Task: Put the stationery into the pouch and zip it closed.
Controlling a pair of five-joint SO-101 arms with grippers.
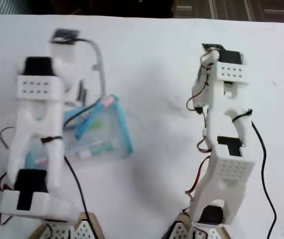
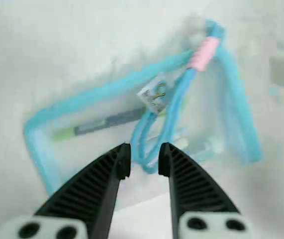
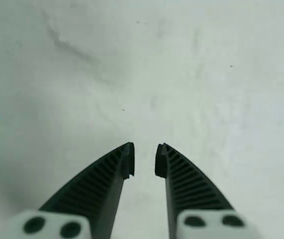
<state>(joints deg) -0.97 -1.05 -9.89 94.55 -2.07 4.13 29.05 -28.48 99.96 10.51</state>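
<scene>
A clear pouch with a blue rim (image 1: 127, 135) lies on the white table beside the left arm. Inside it I see a grey and green pen (image 2: 102, 124) and other green and pink stationery (image 1: 98, 146). A blue strap loop (image 2: 149, 144) hangs from a pink tab (image 2: 204, 52) at the pouch's corner (image 2: 97, 92). My left gripper (image 2: 144, 160) hovers over the pouch, narrowly open, with the end of the loop lying between its fingertips. My right gripper (image 3: 144, 160) is narrowly open over bare table, holding nothing, well to the right of the pouch.
The right arm (image 1: 226, 124) stands over the table's right half. A grey cable (image 1: 100, 64) arcs from the left arm's wrist above the pouch. Dark floor lies beyond the table's far edge (image 1: 181, 18).
</scene>
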